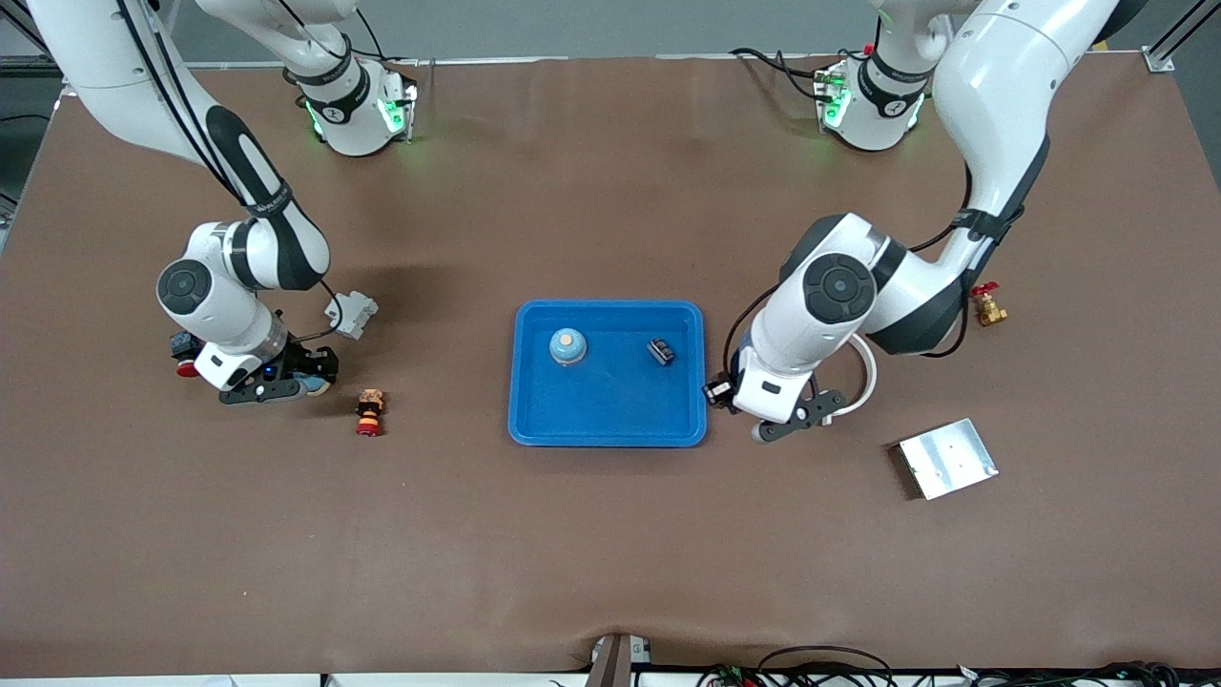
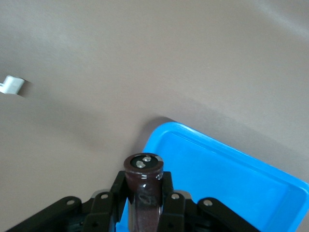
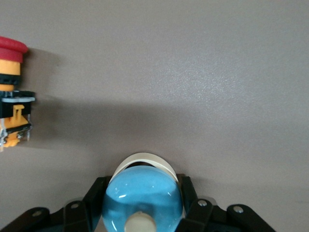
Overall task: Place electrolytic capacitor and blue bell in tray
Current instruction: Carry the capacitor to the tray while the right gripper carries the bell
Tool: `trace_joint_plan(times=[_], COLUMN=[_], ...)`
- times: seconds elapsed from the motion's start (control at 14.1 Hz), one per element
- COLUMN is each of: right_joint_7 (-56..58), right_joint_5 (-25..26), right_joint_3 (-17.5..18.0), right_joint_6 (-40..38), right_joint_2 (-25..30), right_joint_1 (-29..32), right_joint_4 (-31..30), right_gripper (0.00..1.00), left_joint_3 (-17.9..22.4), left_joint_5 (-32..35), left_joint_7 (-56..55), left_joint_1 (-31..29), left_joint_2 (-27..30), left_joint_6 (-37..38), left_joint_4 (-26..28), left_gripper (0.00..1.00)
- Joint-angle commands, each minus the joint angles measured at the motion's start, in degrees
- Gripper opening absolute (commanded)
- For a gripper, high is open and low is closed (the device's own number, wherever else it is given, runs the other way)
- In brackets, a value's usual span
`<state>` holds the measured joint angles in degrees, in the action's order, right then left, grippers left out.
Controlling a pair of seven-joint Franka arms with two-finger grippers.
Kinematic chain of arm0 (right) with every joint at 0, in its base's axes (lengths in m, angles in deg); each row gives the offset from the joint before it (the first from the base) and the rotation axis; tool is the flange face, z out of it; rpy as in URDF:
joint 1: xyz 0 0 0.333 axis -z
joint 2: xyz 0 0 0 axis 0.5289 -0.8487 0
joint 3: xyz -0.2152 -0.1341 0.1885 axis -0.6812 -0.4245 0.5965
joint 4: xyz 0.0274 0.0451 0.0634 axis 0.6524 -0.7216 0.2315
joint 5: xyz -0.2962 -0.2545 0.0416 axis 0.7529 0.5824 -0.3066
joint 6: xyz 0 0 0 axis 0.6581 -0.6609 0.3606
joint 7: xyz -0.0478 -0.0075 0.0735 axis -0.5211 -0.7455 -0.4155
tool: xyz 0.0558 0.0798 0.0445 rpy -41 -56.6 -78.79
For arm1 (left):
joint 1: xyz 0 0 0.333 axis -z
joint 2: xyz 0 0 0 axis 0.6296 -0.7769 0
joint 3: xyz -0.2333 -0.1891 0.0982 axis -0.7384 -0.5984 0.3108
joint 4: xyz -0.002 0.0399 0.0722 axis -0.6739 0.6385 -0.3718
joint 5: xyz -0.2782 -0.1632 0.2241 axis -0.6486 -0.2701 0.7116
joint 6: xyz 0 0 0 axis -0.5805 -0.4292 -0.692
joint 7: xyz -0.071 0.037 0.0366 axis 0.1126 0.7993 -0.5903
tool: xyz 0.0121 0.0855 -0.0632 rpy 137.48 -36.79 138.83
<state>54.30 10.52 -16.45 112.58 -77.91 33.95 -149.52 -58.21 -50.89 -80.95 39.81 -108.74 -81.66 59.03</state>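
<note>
The bright-blue tray [image 1: 534,420] lies mid-table; in it sit a blue bell [image 1: 568,346] and a small black part [image 1: 660,351]. My right gripper [image 1: 307,384] is low at the right arm's end of the table, shut on another blue bell [image 1: 316,385]. In the right wrist view this bell [image 3: 142,195] fills the gap between the fingers of the gripper [image 3: 143,188]. My left gripper [image 1: 763,431] hangs beside the tray's corner, shut on a dark-brown electrolytic capacitor [image 2: 143,166], its two terminals showing. The tray rim [image 2: 203,140] lies just past the left gripper [image 2: 143,186].
A red-and-orange push button [image 1: 369,412] [image 3: 12,92] stands close to the right gripper. A white block [image 1: 351,313] lies by the right arm. At the left arm's end are a silver plate [image 1: 947,458], a brass valve [image 1: 988,307] and a white ring [image 1: 866,382].
</note>
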Motion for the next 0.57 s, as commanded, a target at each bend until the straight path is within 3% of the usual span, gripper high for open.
trace_joint_plan(times=[0.0, 0.28, 0.5], right_joint_7=[1.0, 0.7, 0.5], right_joint_5=[0.3, -0.1, -0.5], right_joint_3=[0.7, 1.1, 1.4], right_joint_6=[0.0, -2.3, -9.5], right_joint_2=[-0.4, 0.6, 1.6], right_joint_1=[1.1, 0.7, 0.7], right_joint_4=[0.7, 1.1, 4.3], right_gripper=[0.00, 0.00, 0.00], left_joint_3=[2.4, 8.7, 9.7], left_joint_5=[-0.5, -0.9, -0.9], left_joint_7=[-2.4, -8.1, -11.5], left_joint_1=[3.9, 12.0, 13.9], left_joint_2=[-2.7, -6.1, -8.2], left_joint_6=[1.5, 1.4, 0.6], left_joint_4=[-5.5, -10.6, -11.6], left_gripper=[0.02, 0.02, 0.02])
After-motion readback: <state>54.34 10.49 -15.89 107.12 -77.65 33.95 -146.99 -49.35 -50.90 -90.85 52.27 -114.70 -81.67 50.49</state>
